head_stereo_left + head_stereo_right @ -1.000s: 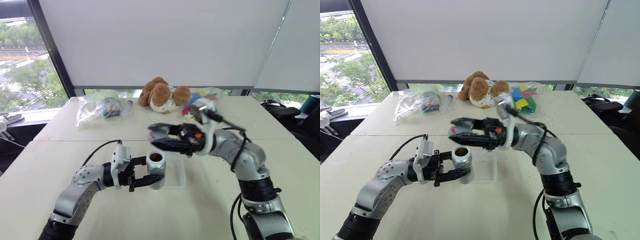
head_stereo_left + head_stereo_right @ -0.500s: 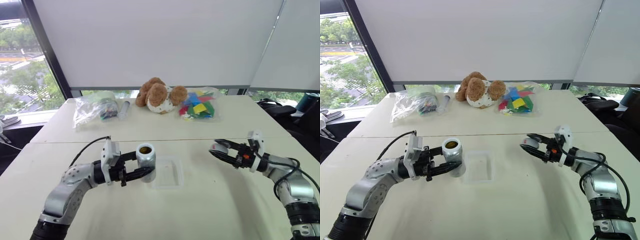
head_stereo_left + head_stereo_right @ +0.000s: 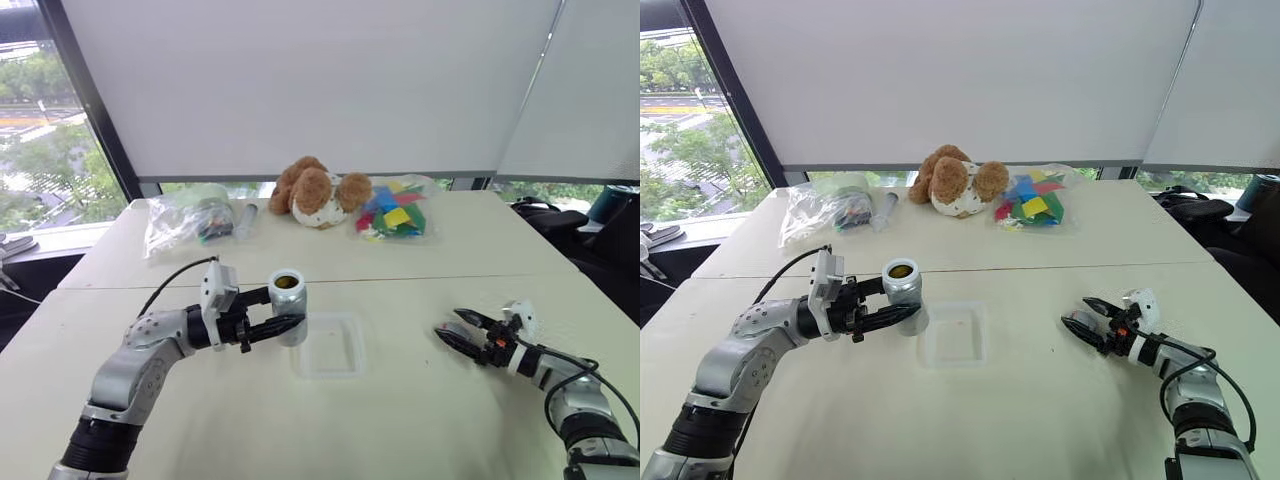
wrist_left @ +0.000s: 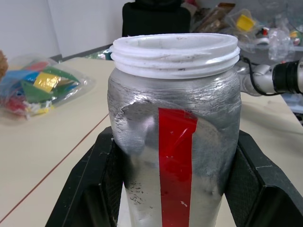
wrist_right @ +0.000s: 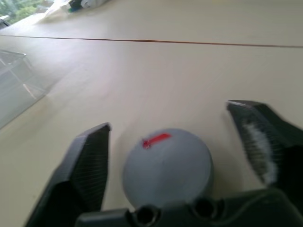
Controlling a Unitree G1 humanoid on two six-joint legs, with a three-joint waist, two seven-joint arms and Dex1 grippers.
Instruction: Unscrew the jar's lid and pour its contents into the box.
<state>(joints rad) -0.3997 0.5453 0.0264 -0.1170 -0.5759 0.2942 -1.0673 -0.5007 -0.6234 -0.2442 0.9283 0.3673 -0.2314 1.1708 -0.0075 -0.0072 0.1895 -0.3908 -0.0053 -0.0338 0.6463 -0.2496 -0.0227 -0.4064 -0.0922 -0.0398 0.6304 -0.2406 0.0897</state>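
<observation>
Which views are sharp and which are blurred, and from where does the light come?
Eye views: sharp, lit by daylight from the window on the robot's left. Left wrist view: the jar is crisp, the bags behind it soft. Right wrist view: slightly soft, the lid and the right gripper fingers still clearly outlined.

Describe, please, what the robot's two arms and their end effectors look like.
Both arms are jointed silver-grey metal with black sections, each trailed by a loose black cable. The left end effector has two black fingers behind a white wrist block. The right end effector has black, ridged fingers, a white block and a small red-orange mark.
</observation>
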